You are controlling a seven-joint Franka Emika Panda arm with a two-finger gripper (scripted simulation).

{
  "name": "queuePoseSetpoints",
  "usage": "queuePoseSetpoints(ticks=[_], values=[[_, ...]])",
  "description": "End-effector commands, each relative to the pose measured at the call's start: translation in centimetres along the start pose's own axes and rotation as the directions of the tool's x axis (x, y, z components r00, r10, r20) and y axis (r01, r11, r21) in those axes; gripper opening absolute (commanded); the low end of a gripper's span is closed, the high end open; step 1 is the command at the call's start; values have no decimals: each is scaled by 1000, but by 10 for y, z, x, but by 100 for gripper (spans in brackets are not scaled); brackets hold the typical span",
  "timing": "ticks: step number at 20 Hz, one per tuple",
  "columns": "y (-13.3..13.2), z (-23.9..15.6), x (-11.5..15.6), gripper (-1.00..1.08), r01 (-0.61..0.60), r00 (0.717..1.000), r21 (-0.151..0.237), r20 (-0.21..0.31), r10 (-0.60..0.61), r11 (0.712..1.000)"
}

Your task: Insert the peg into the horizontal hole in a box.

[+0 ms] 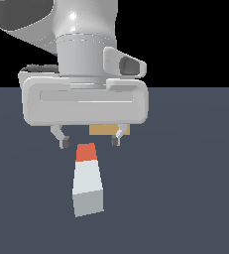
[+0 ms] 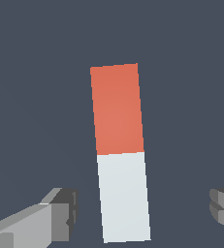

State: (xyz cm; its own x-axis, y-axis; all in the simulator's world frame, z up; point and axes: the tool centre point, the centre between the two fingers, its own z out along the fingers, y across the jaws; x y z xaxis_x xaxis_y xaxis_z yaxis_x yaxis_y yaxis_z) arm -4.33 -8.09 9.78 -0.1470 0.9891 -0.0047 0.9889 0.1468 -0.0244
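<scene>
grey-white peg (image 1: 87, 181) lay flat on the dark tabletop (image 1: 185, 198), jaws spread wide above it and clamped on nothing.

in the exterior view the peg's red-orange end pointed away toward the tan box (image 1: 109, 130), which showed only as a strip behind the gripper (image 1: 89, 142), between its 2 fingertips; the hole could not be seen. the fingertips hung just above and beyond the red end, one on each side of the peg's line, not touching it. in the wrist view the peg (image 2: 120, 155) ran slightly tilted between the 2 fingers (image 2: 60, 213), with clear tabletop (image 2: 31, 97) on both sides of it.
</scene>
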Motion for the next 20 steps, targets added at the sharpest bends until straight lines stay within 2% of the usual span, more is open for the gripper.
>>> queuePoseSetpoints(ticks=[1, 9, 20], values=[[-4, 8, -10, 100, 26, 1000, -9, 0, -26, 1000], [-9, 23, -30, 100, 71, 997, -23, -2, -71, 997], [-9, 37, -32, 100, 74, 997, -24, -2, -74, 997]])
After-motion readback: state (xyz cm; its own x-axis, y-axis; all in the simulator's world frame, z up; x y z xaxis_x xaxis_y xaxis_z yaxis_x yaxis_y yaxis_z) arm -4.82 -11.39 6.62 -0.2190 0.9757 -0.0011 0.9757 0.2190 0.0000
